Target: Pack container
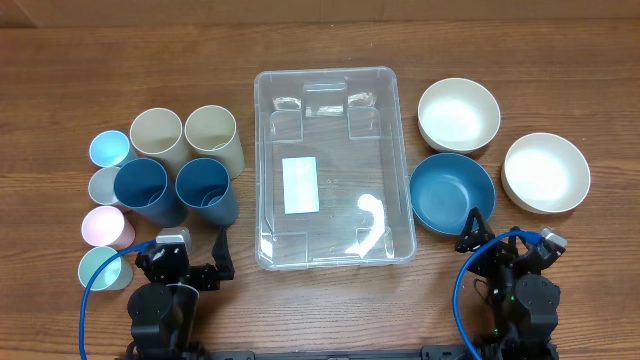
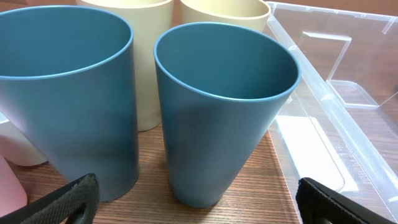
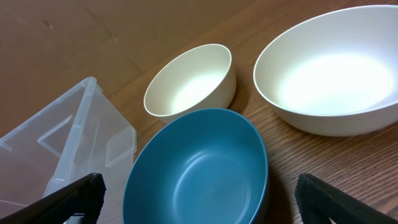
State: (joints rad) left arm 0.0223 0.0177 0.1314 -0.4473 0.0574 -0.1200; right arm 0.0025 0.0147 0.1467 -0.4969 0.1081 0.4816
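The clear rectangular container stands empty mid-table, with a white label on its base; its wall also shows in the left wrist view and the right wrist view. My left gripper is open and empty just in front of two dark blue cups; in the left wrist view my left gripper faces the nearer blue cup. My right gripper is open and empty just in front of the blue bowl; in the right wrist view my right gripper is close over the blue bowl.
Two cream cups stand behind the blue ones. Small light blue, grey, pink and pale teal cups line the far left. Two white bowls sit right of the container.
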